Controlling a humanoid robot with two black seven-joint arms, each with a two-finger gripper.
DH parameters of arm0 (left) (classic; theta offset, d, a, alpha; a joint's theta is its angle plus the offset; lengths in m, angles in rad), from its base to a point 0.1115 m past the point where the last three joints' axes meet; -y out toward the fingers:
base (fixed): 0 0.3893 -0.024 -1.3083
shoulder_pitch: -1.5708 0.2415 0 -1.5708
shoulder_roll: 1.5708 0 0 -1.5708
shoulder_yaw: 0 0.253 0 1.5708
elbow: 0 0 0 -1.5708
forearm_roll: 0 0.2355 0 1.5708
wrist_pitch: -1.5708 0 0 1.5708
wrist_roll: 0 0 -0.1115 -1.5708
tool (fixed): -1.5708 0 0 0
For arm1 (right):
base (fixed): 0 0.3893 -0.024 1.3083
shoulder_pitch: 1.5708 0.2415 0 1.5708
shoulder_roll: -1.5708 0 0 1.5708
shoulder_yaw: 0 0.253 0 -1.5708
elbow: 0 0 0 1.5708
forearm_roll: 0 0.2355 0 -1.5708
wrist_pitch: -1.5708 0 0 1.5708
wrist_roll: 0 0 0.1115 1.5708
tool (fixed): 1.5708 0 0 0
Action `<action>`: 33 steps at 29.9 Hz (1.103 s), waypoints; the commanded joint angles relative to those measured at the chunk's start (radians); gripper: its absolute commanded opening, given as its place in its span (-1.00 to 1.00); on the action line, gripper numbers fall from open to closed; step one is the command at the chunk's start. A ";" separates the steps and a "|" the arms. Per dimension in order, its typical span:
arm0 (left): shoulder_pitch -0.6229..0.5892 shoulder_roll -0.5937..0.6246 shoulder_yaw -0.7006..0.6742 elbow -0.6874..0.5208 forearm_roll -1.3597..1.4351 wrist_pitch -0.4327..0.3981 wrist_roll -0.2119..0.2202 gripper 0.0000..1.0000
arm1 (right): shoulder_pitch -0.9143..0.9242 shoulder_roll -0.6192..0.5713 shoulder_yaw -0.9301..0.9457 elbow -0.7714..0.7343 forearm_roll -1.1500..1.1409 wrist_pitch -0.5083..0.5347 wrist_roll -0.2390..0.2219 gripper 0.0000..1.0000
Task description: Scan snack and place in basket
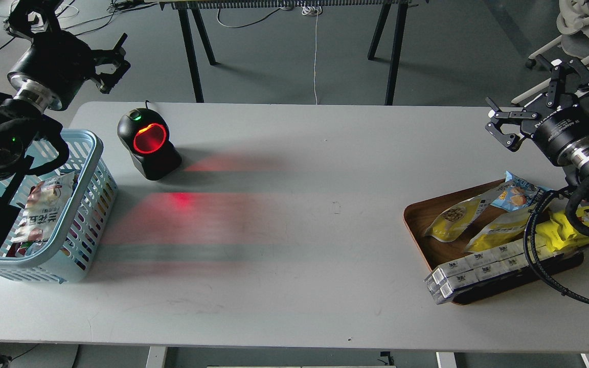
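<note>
Snack [450, 219] on tray [417, 217], partly overlapped; both tools [104, 60] [532, 102] apparently spread, empty.

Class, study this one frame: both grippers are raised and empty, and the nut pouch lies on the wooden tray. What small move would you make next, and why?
Probably lower the right gripper toward the snack. Its fingers are spread and hold nothing, it is held high behind the tray where the pouch lies unscanned, and the left gripper sits far off, past the basket and scanner.
</note>
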 commanded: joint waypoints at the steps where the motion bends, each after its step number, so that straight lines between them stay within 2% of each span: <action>1: -0.001 -0.001 0.000 0.000 0.014 -0.002 -0.032 1.00 | 0.004 0.008 0.001 -0.014 -0.023 0.001 0.001 0.99; 13: -0.020 -0.010 -0.023 0.048 0.011 -0.008 -0.035 1.00 | 0.020 0.042 0.011 -0.019 -0.025 0.006 0.009 0.99; 18: -0.029 -0.012 -0.098 0.096 0.012 -0.095 -0.030 1.00 | 0.023 0.042 0.011 -0.046 -0.025 0.013 0.013 0.99; 21: -0.055 -0.021 -0.087 0.129 0.029 -0.103 -0.030 1.00 | 0.024 0.044 0.010 -0.060 -0.025 0.022 0.012 0.99; 28: -0.056 -0.023 -0.086 0.118 0.100 -0.131 -0.033 1.00 | 0.024 0.036 0.004 -0.066 -0.028 0.039 0.012 0.99; 33: -0.033 0.034 -0.083 0.049 0.141 -0.123 -0.033 1.00 | 0.024 0.033 0.011 -0.065 -0.028 0.047 0.015 0.99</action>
